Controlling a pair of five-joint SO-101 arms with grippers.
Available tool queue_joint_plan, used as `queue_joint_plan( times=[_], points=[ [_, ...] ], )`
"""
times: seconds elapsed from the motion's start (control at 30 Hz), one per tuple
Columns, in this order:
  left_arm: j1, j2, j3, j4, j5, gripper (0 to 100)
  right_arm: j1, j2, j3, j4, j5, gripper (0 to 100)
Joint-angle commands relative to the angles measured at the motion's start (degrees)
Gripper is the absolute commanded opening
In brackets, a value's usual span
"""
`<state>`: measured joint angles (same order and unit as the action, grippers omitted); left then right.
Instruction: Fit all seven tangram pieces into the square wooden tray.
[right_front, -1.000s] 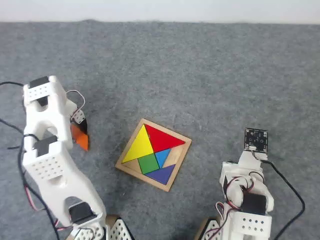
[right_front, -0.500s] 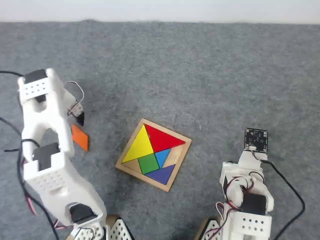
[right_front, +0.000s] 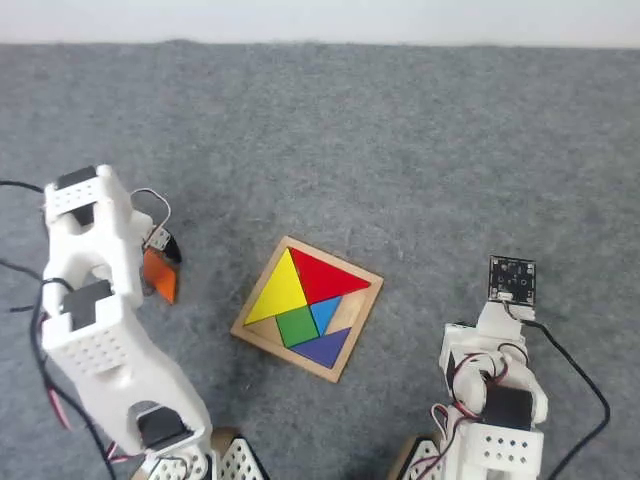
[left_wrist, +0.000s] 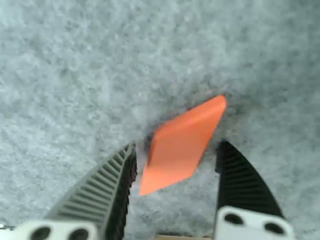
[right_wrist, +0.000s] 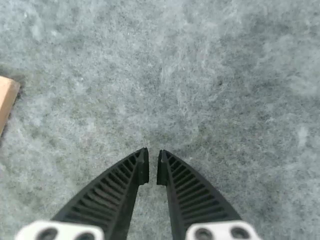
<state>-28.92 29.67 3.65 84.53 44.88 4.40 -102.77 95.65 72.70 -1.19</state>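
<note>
Grey-felt counter (right_front: 450, 140) carries the scene, w/ the square wooden tray (right_front: 352, 310) set corner-on near its middle. The left arm (right_front: 95, 300), biggest thing in shot, stands well left of the tray. The right arm (right_front: 495, 400) sits folded at the tray's lower right.

Five pieces lie in the tray. The yellow triangle (right_front: 275, 292) and red triangle (right_front: 325, 277) fill its far half. The green square (right_front: 296, 326), small blue triangle (right_front: 324, 315) and purple triangle (right_front: 322, 349) fill the near half. Bare wood shows along the tray's right side.

The orange parallelogram (right_front: 160, 278) lies flat on the felt left of the tray, apart from it, w/ plain felt btwn the two. The left end effector (left_wrist: 177, 146) is low over this piece, jaws spread, one on each side of it. Contact w/ either jaw can't be made out.

The right end effector (right_wrist: 152, 151) hangs over bare felt near a tray corner (right_wrist: 6, 100), jaws pressed all but together, gripping nothing.
</note>
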Motion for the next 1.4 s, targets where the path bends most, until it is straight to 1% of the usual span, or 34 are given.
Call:
queue_joint_plan(
  times=[0.0, 0.13, 0.33, 0.47, 0.63, 0.77, 1.07, 1.17, 1.23, 1.37],
  points=[
    [1.1, 4.0, -2.7, -0.3, 1.4, 23, 0.8, -1.1, 0.8, 0.4, 0.6, 4.8],
    [0.1, 4.1, -3.0, 0.1, 1.0, 12, 0.8, -1.1, 0.8, 0.4, 0.6, 4.8],
    [0.1, 3.3, -3.1, 0.8, -2.1, 11, 0.8, -1.1, 0.8, 0.4, 0.6, 4.8],
    [0.0, -1.4, -1.6, 2.1, -2.4, 11, 0.8, -1.1, 0.8, 0.4, 0.6, 4.8],
    [0.1, -9.4, 4.0, -0.7, -5.6, 9, 0.8, -1.1, 0.8, 0.4, 0.6, 4.8],
    [0.4, -13.5, 6.6, -2.5, -6.6, 9, 0.8, -1.1, 0.8, 0.4, 0.6, 4.8],
    [0.1, -13.5, 6.6, -2.4, -6.6, 9, 0.8, -1.1, 0.8, 0.4, 0.6, 4.8],
    [-1.4, -13.5, 7.0, -2.3, -6.4, 9, 0.8, -1.1, 0.8, 0.4, 0.6, 4.8],
    [-2.5, -13.4, 7.8, -3.1, -6.3, 11, 0.8, -1.1, 0.8, 0.4, 0.6, 4.8],
    [-2.6, -8.5, 11.4, -9.0, -6.3, 19, 0.8, -1.1, 0.8, 0.4, 0.6, 4.8]
  ],
)
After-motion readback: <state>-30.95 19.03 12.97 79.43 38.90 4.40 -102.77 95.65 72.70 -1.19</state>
